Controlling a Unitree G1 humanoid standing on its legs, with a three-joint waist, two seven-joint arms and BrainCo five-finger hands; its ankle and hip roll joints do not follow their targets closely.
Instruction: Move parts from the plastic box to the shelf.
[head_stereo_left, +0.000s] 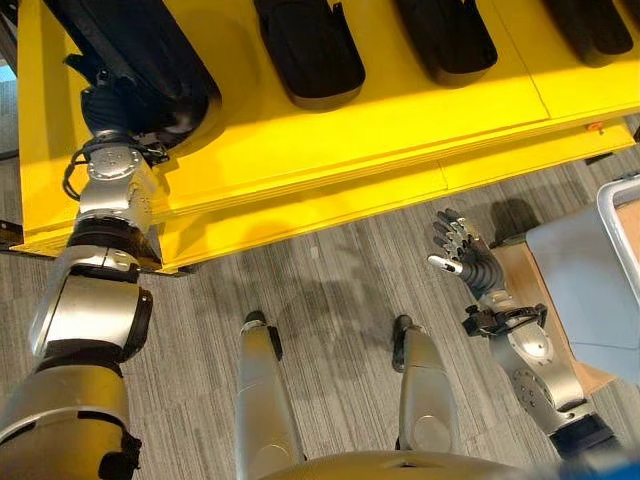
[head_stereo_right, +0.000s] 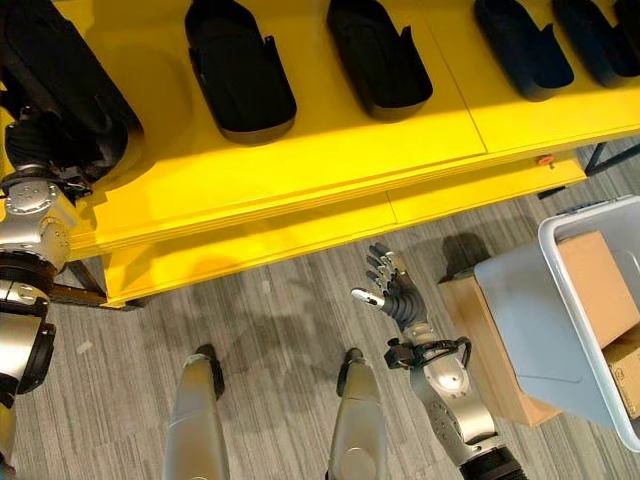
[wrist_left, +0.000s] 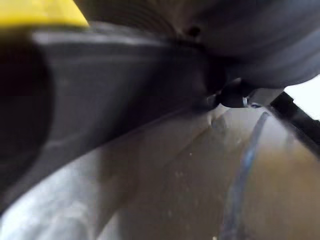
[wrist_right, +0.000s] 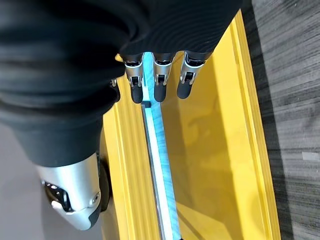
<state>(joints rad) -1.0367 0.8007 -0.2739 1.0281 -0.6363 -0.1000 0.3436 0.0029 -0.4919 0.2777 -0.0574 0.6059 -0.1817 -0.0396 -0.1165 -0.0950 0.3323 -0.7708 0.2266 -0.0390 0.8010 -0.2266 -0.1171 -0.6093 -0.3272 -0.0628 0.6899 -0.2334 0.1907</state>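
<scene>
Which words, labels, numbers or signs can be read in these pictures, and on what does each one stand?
No text can be read anywhere.
Yellow shelf: no print; a small red-orange mark on its front edge bears no legible sign.
Black parts: no label visible.
Plastic box: no visible print.
Cardboard boxes inside it: one shows a faint mark, too small to read.

Grey striped carpet floor (head_stereo_left: 330, 270), wooden stand (head_stereo_right: 490, 345)

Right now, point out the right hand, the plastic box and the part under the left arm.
right hand (head_stereo_right: 400, 290), right eye view, back of the hand.
plastic box (head_stereo_right: 590, 225), right eye view, pale rim.
black part (head_stereo_left: 150, 60), left eye view, dark upper surface on the shelf.
</scene>
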